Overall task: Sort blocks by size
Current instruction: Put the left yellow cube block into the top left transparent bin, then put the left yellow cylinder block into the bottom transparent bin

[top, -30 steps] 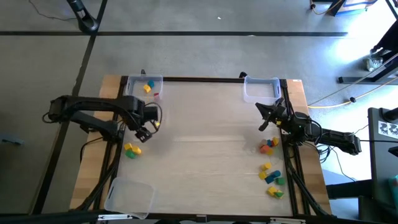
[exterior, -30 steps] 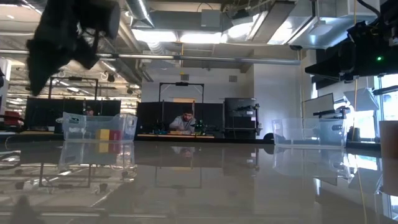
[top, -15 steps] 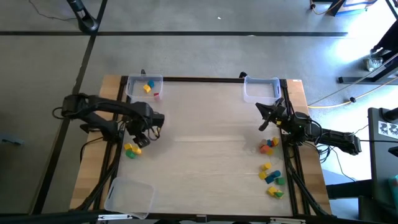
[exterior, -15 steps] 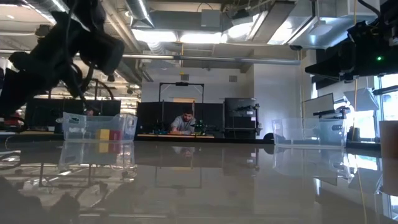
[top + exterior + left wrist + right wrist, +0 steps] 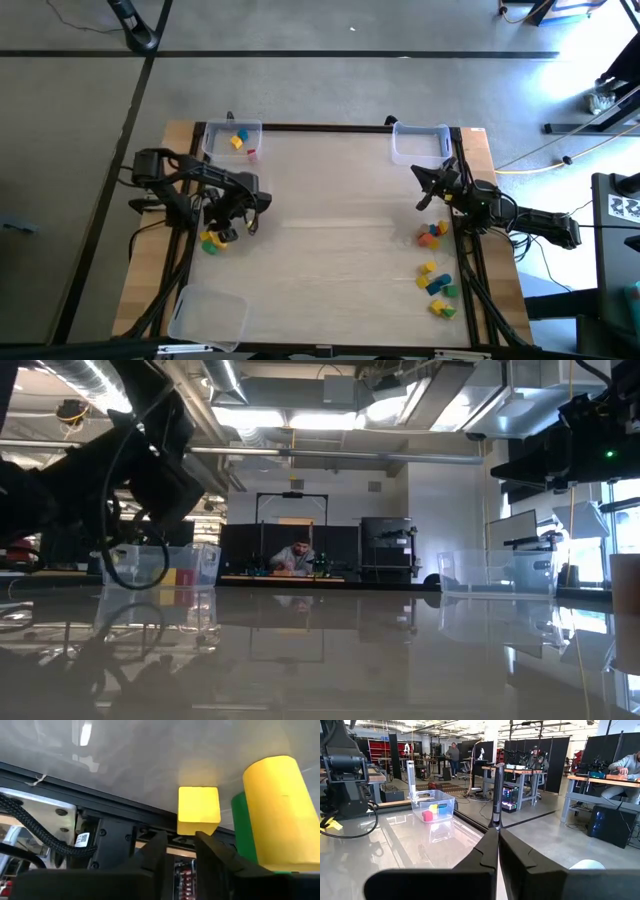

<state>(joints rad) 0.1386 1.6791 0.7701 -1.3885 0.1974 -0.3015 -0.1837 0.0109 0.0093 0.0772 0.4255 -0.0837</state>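
Note:
My left gripper [image 5: 226, 226] is low over the table's left edge, open by a narrow gap. In the left wrist view its fingertips [image 5: 182, 842] stand just short of a yellow cube [image 5: 198, 807] on the table. Beside the cube are a yellow cylinder [image 5: 272, 810] and a green block [image 5: 239, 830]; this group [image 5: 210, 241] lies by the left rail. My right gripper [image 5: 430, 190] is shut and empty above the table's right side. More blocks lie at the right edge: an orange, red and blue cluster [image 5: 432, 235] and a yellow, blue and green cluster [image 5: 437, 286]. My left gripper comes at the yellow cube slanting down from the table's right. One fingertip [image 5: 207, 840] stands at the cube's near lower edge [image 5: 200, 831]. I cannot tell whether it touches the cube. The cube rests on the table.
A clear tray [image 5: 232, 140] at the far left holds yellow, blue and red blocks. Another clear tray [image 5: 420, 143] stands at the far right, and a third [image 5: 207, 318] at the near left corner. Black rails [image 5: 190, 200] run along the table's sides.
My left gripper has gone down and toward the table's near left, toward the yellow and green blocks by the left rail, and the arm has swung in behind it. My right arm has kept still.

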